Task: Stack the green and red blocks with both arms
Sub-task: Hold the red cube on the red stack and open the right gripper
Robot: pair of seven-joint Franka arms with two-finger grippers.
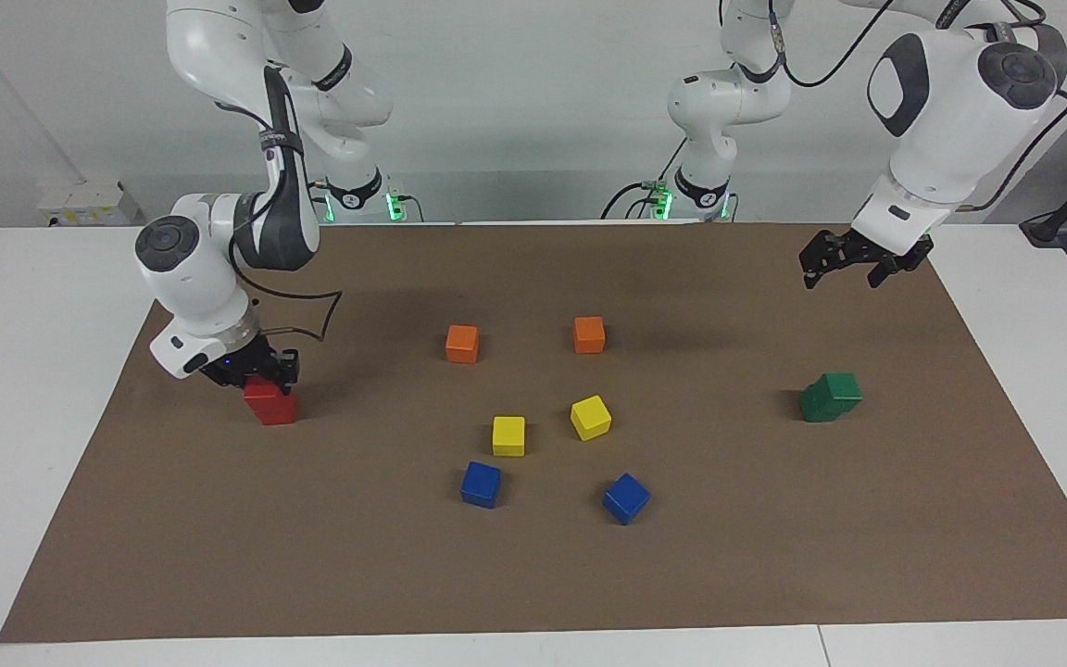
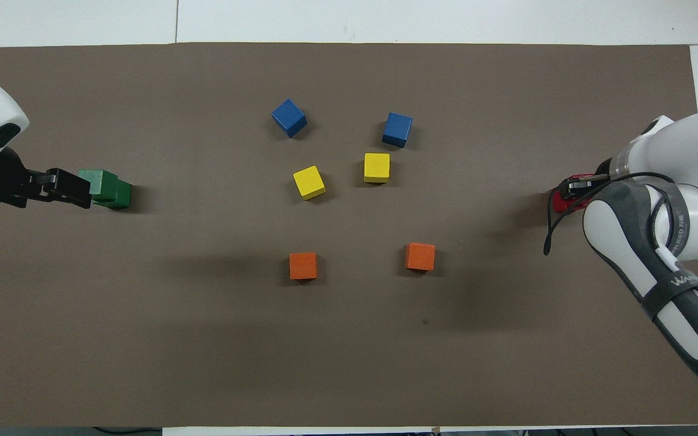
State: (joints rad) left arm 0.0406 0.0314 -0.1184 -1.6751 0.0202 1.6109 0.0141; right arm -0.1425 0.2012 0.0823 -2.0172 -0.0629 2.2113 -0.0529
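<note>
1. Right now the right hand (image 1: 263, 372) is closed on the upper red block (image 1: 260, 390), which seems to sit on a second red block (image 1: 276, 409) at the right arm's end of the brown mat (image 1: 533, 574); how squarely they meet is hidden by the hand.
2. To finish this step well, I would check that the upper cube rests flat and squared on the lower one before letting go, then open slowly and lift straight up so the fingers do not drag it sideways.
3. Meanwhile the left hand (image 1: 847, 265) is open and empty, raised in the air over the mat at the left arm's end of the surface.
4. Below it, apart from it, stand the green blocks (image 1: 830, 396), already one on the other, the upper one shifted so that it overhangs.
5. That offset looks risky: a nudge could topple it, so the left hand should either stay clear or come down vertically to square it.
6. Between the two stacks lie the orange, yellow and blue cubes, which need no handling.
</note>
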